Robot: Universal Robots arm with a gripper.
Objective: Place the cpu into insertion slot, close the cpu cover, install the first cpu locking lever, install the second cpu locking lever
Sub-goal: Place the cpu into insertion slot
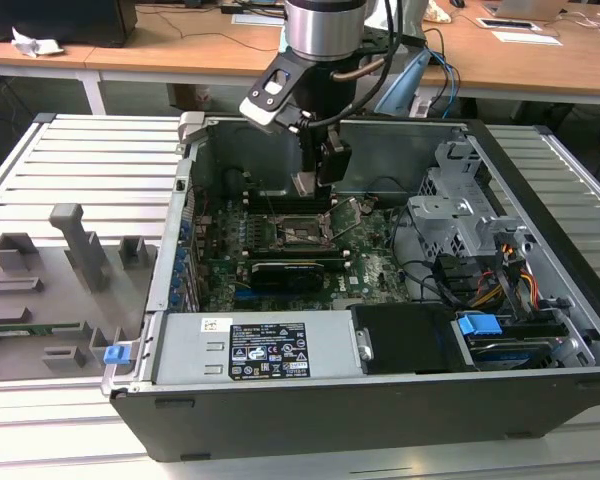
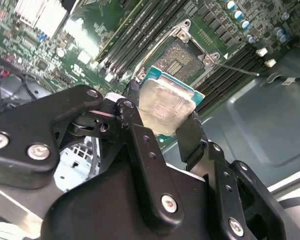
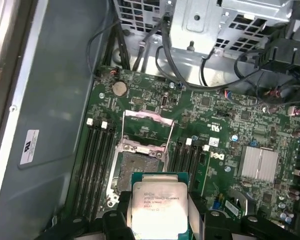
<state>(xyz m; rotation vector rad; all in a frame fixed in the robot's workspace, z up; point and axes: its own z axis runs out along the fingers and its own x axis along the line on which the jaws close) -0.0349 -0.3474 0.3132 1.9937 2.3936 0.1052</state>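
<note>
My gripper (image 2: pixel 163 119) is shut on the cpu (image 2: pixel 166 106), its pale silvery face gripped on two sides by the black fingers (image 2: pixel 135 112). In the first wrist view the cpu (image 3: pixel 159 207) hangs a little above the green board, just short of the insertion slot (image 3: pixel 136 172), a dark square socket with a metal rim. The cpu cover (image 3: pixel 146 115) is swung open and stands beyond the socket. A thin locking lever (image 2: pixel 236 68) sticks out beside the slot (image 2: pixel 182 56). In the exterior view the gripper (image 1: pixel 310 188) hovers inside the open computer case, over the socket (image 1: pixel 300 236).
Long black memory slots (image 3: pixel 96 160) flank the socket on both sides. A metal drive cage (image 1: pixel 458 215) with cables (image 1: pixel 500 280) fills the exterior view's right. The case wall (image 3: pixel 45 125) is close by. Grey fixtures (image 1: pixel 75 250) stand on the slatted table.
</note>
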